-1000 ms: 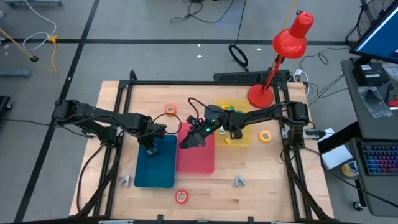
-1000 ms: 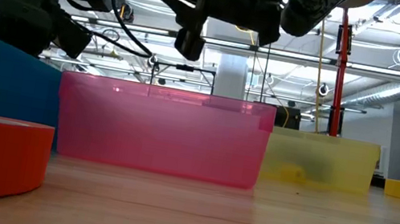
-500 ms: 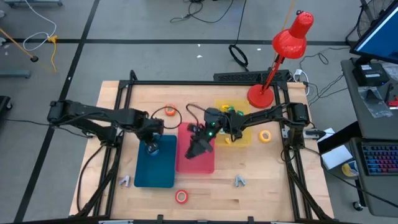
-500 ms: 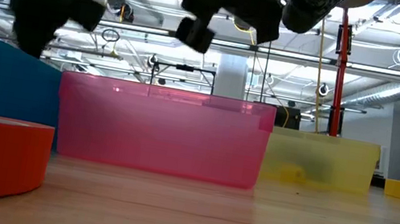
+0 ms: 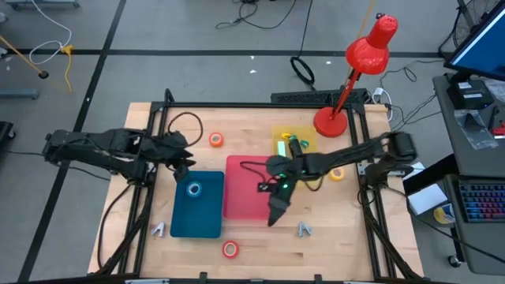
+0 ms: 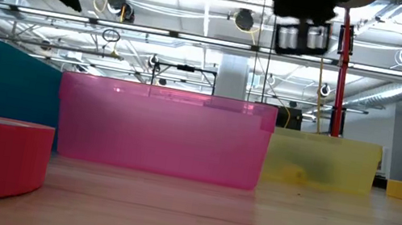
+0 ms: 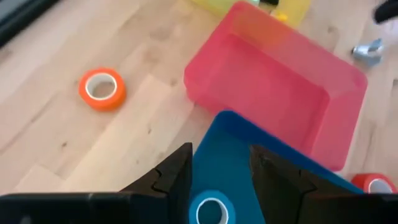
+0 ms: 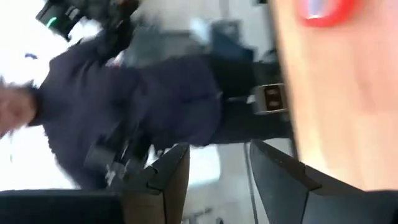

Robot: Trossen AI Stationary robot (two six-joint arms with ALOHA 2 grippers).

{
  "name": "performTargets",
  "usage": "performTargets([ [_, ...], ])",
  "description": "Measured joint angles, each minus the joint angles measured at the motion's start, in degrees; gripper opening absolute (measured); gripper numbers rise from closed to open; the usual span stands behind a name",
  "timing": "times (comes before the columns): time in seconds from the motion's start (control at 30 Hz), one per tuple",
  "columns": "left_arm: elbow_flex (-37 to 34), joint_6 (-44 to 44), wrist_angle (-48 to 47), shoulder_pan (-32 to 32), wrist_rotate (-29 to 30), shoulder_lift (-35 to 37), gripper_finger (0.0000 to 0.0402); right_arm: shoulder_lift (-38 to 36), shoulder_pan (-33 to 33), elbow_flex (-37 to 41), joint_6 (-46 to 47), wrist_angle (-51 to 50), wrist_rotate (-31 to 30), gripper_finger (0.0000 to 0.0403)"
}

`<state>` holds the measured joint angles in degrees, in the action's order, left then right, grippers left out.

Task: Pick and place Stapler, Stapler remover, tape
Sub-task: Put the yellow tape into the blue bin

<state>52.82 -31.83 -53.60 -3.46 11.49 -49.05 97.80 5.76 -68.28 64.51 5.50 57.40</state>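
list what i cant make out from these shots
- Yellow bin contents: in the high view too small and partly covered by the right arm; in the low view only vague shapes through its wall.
- Pink bin inside: the low view is level with the table, so its wall hides the floor.
- Small grey items on the table: too small in the high view to identify.
- Right wrist view: motion blur; a red tape roll, cut by the edge, and a person in dark clothes are smeared.

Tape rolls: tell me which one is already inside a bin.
The blue roll. It lies flat in the blue bin, while the orange, yellow and red-orange rolls sit on the bare table.
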Motion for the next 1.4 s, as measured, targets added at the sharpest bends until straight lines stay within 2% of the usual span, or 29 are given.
performTargets([
  [0.13,0.0,1.1,0.2,0.0,1.1,1.5,0.0159,-11.6,0.3,6.3,2.8,-14.3,-11.3,0.0160],
  [0.37,-0.1,5.8,2.9,0.0,1.7,1.2,0.0159,-34.6,2.2,16.4,11.5,-44.6,-35.8,0.0160],
  [0.47,-0.6,7.7,7.3,0.0,1.6,1.1,0.0159,-42.3,2.3,20.1,14.3,-52.6,-41.6,0.0160],
  [0.57,-1.5,8.9,10.8,0.0,0.3,1.1,0.0159,-46.8,2.1,22.9,15.5,-57.4,-44.4,0.0160],
  [0.77,-2.9,10.4,11.9,0.0,-1.4,1.1,0.0159,-48.2,2.1,25.6,15.7,-68.2,-49.0,0.0154],
  [0.9,-3.7,12.1,12.3,0.0,-1.4,1.1,0.0159,-48.2,2.1,26.4,13.5,-69.0,-55.6,0.0138],
  [1.0,-5.8,12.7,15.9,0.1,-2.8,1.4,0.0159,-47.4,1.9,26.8,11.0,-68.6,-58.8,0.0124],
  [1.23,-13.3,11.0,23.5,1.1,-6.4,3.7,0.0159,-41.0,-1.7,26.8,0.8,-68.0,-58.8,0.0098],
  [1.4,-16.1,8.8,23.7,3.0,-8.7,7.3,0.0159,-37.3,-4.3,26.8,-3.8,-65.6,-57.6,0.0090],
])
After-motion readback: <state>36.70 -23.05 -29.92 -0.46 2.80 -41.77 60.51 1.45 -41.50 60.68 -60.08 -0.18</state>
